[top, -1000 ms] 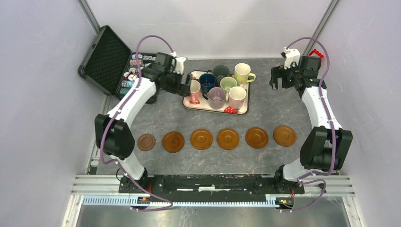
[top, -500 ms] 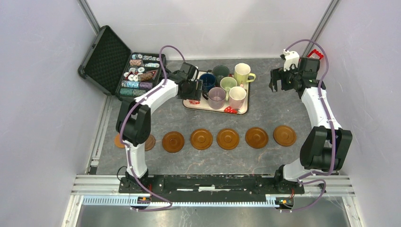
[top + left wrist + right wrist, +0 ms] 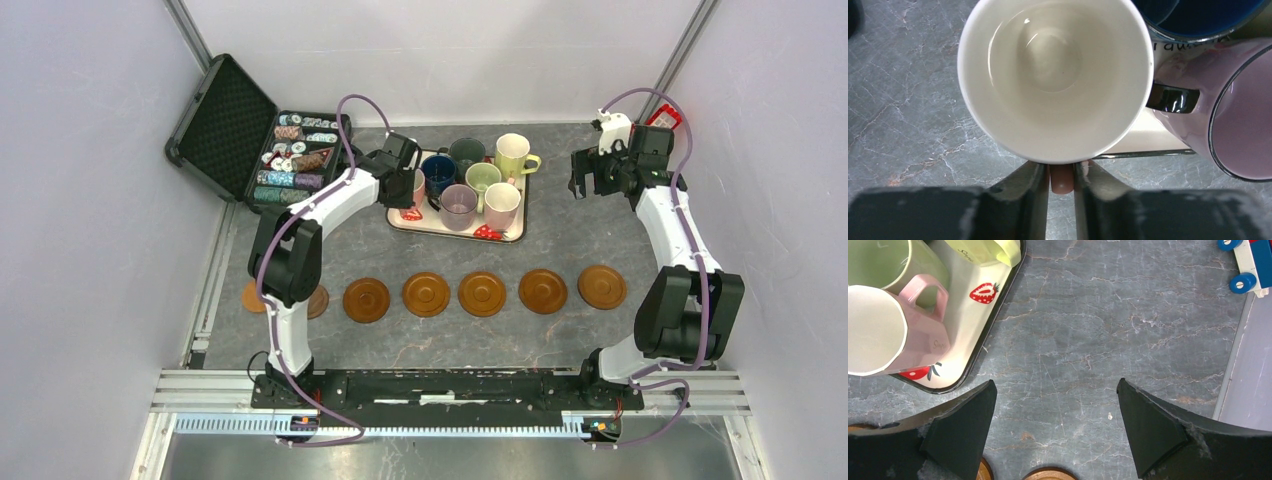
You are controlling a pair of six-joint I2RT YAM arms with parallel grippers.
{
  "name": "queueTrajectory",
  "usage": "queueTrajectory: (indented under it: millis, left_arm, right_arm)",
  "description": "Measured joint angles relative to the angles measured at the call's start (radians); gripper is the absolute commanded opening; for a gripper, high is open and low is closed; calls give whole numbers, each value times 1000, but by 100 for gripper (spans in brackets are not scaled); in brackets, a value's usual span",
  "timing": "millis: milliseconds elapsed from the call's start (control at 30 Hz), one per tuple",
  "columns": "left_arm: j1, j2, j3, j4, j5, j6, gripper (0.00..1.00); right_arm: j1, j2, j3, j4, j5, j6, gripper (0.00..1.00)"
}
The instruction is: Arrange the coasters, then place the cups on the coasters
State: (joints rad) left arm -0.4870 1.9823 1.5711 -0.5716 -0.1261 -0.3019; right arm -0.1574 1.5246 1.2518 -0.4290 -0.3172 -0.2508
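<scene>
Several brown coasters lie in a row across the near table; the leftmost ones are partly behind my left arm. Mugs stand on the strawberry tray: navy, mauve, light green, yellow-green and others. My left gripper is shut on the pinkish handle of a white-inside mug at the tray's left edge. The mauve mug and navy mug stand close beside it. My right gripper is open over bare table right of the tray, near a pink mug.
An open black case of poker chips sits at the back left, its lid raised. A small red, white and blue toy lies by the right wall. Walls close in on three sides.
My left arm swung in to the tray's left edge and its jaws closed on the mug handle. The right gripper drifted slightly and stayed open.
</scene>
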Motion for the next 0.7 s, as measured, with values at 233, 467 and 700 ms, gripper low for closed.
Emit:
queueTrajectory:
  millis: [233,467,700]
  left_arm:
    - [28,-88,-115,51,30,16,2]
    - [199,-357,-293,10,174,116,2]
    - [529,-681,-437,-78,276,306,2]
  right_arm:
    - [0,0,0,1,0,0,98]
    - [0,0,0,1,-17,1,98]
    - [11,-6,-5,3,-30,3,98]
